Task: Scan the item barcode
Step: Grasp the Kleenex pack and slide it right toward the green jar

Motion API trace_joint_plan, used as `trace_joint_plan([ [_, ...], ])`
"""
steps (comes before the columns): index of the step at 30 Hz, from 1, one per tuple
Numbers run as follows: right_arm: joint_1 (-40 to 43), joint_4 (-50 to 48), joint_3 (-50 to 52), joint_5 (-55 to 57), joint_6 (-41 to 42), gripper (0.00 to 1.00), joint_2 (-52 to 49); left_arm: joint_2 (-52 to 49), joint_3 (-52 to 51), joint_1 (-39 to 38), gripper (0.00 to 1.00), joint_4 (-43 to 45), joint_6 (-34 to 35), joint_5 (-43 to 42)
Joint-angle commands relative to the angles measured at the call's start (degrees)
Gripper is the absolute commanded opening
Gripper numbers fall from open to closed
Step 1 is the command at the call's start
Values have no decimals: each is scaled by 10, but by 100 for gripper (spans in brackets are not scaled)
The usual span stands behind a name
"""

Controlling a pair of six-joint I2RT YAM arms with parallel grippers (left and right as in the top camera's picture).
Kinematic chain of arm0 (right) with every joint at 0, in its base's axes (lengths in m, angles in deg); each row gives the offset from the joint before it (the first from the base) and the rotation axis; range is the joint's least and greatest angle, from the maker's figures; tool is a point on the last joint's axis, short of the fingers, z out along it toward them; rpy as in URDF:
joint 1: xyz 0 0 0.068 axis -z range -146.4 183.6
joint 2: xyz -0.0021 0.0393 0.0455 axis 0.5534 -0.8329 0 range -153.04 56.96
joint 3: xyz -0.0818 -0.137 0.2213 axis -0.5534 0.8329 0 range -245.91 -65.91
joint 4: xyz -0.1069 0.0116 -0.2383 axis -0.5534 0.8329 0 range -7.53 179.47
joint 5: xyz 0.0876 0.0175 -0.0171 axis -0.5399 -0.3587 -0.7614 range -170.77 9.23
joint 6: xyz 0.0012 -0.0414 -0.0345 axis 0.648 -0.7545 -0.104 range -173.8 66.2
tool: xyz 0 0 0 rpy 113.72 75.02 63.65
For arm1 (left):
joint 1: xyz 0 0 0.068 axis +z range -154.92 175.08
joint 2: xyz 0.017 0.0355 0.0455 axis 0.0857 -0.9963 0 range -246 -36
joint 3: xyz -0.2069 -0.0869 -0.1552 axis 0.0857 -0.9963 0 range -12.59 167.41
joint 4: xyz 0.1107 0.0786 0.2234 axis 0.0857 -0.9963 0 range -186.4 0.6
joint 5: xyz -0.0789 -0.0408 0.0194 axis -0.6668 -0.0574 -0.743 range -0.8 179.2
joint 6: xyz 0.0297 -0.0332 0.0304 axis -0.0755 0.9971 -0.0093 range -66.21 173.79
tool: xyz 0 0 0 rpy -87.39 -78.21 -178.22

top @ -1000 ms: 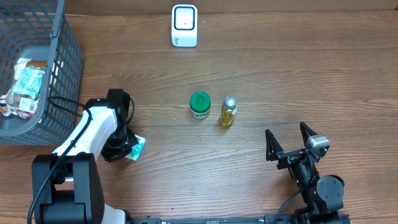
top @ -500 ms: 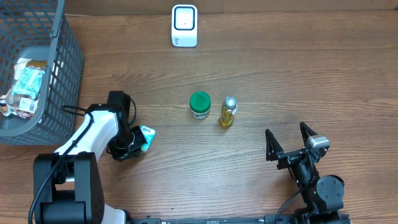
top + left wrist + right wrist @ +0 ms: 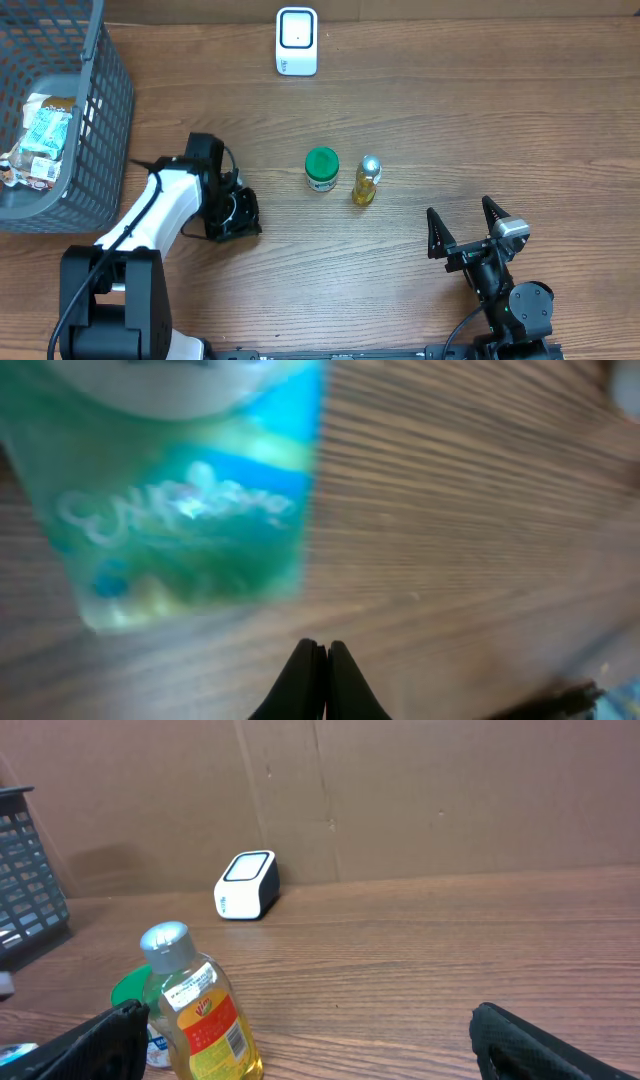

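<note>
One teal packet (image 3: 190,510) has shifted rightward.

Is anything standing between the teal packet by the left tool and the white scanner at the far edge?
Nothing visible. Only tabletop lies between the teal packet and the white scanner; the green-lidded jar and the yellow bottle stand off to one side of that line.

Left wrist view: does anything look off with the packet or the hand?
Yes. The left hand is shut on nothing: its tips meet, while the teal packet lies on the table beyond them, apparently not gripped. The view is blurred.
</note>
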Motion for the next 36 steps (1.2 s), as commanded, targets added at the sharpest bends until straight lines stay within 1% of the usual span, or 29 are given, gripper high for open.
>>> trace_joint_plan([
  [1, 2, -2, 6, 5, -2, 100, 7, 2, 60, -4, 4, -32, -18, 44],
  [3, 2, -2, 6, 5, -2, 100, 7, 2, 80, -3, 4, -59, 6, 101],
  [9, 2, -2, 6, 5, -2, 100, 7, 2, 83, 1, 4, -101, 102, 331],
  [11, 2, -2, 6, 5, -2, 100, 7, 2, 76, 1, 4, -94, 113, 361],
  [16, 2, -2, 6, 5, -2, 100, 7, 2, 37, 0, 4, -32, 113, 369],
  [19, 2, -2, 6, 5, -2, 100, 7, 2, 15, 0, 8, 14, 111, 370],
  [22, 2, -2, 6, 5, -2, 100, 7, 2, -2, 0, 6, 40, 111, 355],
  [25, 2, -2, 6, 5, -2, 100, 7, 2, -13, 0, 4, 51, 106, 322],
  [31, 2, -2, 6, 5, -2, 100, 7, 2, -32, 0, 4, 97, 34, 230],
  [36, 2, -2, 6, 5, -2, 100, 7, 2, -34, 0, 4, 110, 33, 221],
])
